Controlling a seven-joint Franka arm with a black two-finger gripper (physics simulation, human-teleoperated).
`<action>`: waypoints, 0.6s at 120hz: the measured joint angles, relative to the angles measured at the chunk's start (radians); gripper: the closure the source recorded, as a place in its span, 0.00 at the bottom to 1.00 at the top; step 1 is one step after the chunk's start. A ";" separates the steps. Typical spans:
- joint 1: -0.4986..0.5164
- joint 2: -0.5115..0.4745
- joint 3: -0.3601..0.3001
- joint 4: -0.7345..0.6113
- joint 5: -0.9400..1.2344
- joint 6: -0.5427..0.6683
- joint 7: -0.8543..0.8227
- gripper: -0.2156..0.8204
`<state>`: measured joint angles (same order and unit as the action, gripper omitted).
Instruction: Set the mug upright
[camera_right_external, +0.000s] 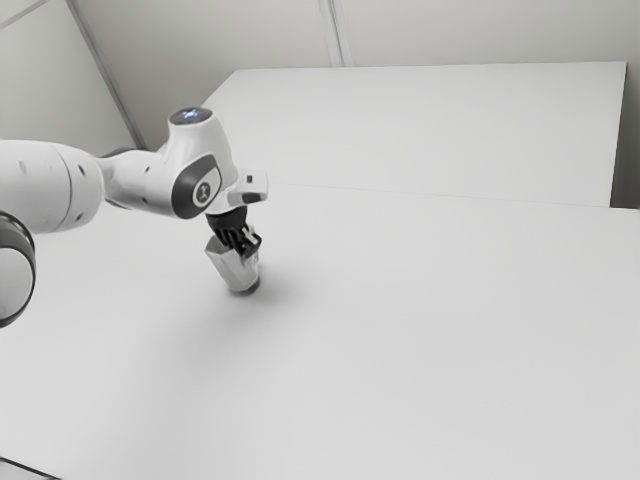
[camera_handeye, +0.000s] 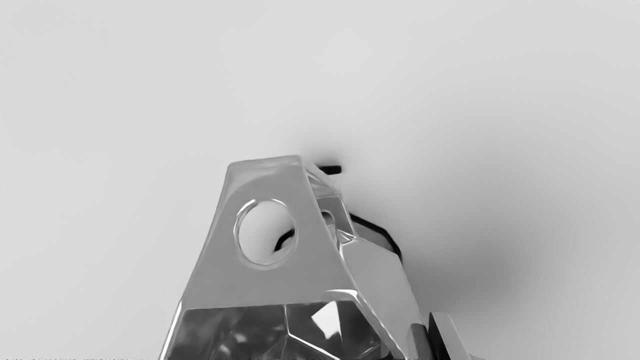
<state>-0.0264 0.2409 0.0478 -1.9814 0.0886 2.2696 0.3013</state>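
The shiny grey faceted mug (camera_right_external: 232, 267) leans beneath the black two-finger gripper (camera_right_external: 248, 247), mouth toward the exterior view's upper left; whether clasped, I can't tell.

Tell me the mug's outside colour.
Plain grey: the faceted, glossy-edged mug shows its outside best in the wrist view.

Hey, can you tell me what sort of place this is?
Probably a simulated robot test room or lab: a white robot arm reaches over a plain, pale table to a grey mug, with plain pale walls behind.
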 joint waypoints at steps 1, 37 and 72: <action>0.000 0.000 0.000 -0.001 -0.001 0.001 -0.003 0.91; 0.001 -0.025 0.000 -0.002 -0.014 0.019 -0.083 0.40; 0.007 -0.229 -0.006 0.231 -0.068 -0.313 -0.133 0.26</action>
<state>-0.0199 0.0117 0.0414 -1.7504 0.0202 1.9570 0.1687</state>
